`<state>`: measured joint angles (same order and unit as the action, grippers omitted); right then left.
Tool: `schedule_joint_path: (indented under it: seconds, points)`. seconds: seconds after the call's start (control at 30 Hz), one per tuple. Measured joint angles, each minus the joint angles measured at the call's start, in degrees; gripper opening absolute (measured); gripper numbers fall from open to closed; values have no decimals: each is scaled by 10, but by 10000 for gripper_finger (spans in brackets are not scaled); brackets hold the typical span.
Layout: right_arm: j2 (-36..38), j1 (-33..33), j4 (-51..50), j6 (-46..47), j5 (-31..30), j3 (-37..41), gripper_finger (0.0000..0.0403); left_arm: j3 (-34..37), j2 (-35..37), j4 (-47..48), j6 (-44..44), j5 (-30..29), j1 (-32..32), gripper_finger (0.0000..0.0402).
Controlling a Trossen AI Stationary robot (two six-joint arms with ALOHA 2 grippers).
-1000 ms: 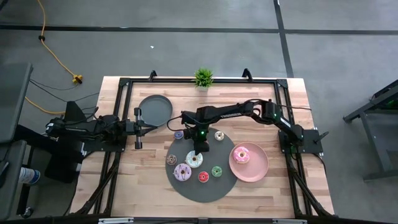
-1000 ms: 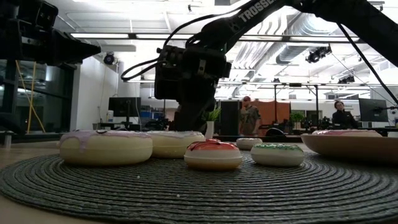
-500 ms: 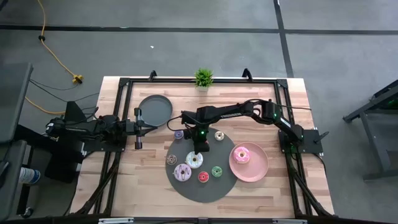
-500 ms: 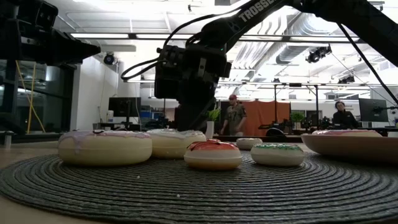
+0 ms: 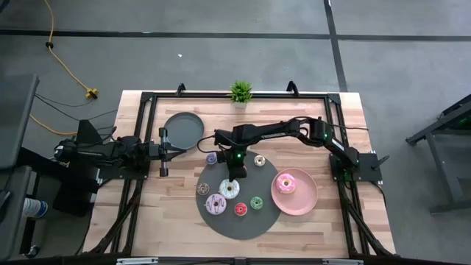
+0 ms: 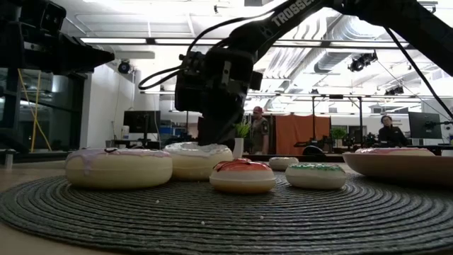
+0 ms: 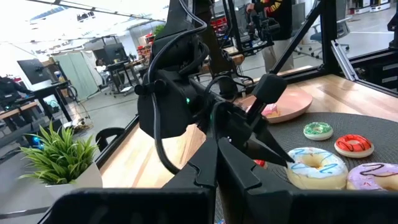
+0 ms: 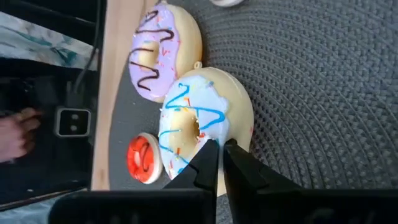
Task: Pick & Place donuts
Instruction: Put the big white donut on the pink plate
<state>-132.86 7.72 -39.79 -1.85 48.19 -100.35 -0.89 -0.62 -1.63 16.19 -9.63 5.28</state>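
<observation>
The right hand (image 8: 219, 163) is pinching the rim of the white donut (image 8: 205, 121) on the dark woven mat (image 5: 265, 221); its fingertips are hiding the pinched edge. The lilac donut (image 8: 163, 53) is lying just beside it. The left hand (image 5: 163, 152) is waiting clenched over the wooden tabletop (image 5: 176, 213). People are standing blurred in the room behind.

High cam overhead, low cam table-level; both share mat (image 5: 239, 197).
</observation>
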Motion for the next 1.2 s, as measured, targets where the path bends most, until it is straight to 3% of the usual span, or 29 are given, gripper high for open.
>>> schedule_joint_path:
  seconds: [0.2,0.57,1.2]
  points:
    - [7,10,2,6,31,-2,10,0,0,0,0,0,0,0]
    - [56,43,-48,4,32,-2,12,0,0,0,0,0,0,0]
    - [194,105,-322,-134,-15,-1,9,0,0,0,0,0,0,0]
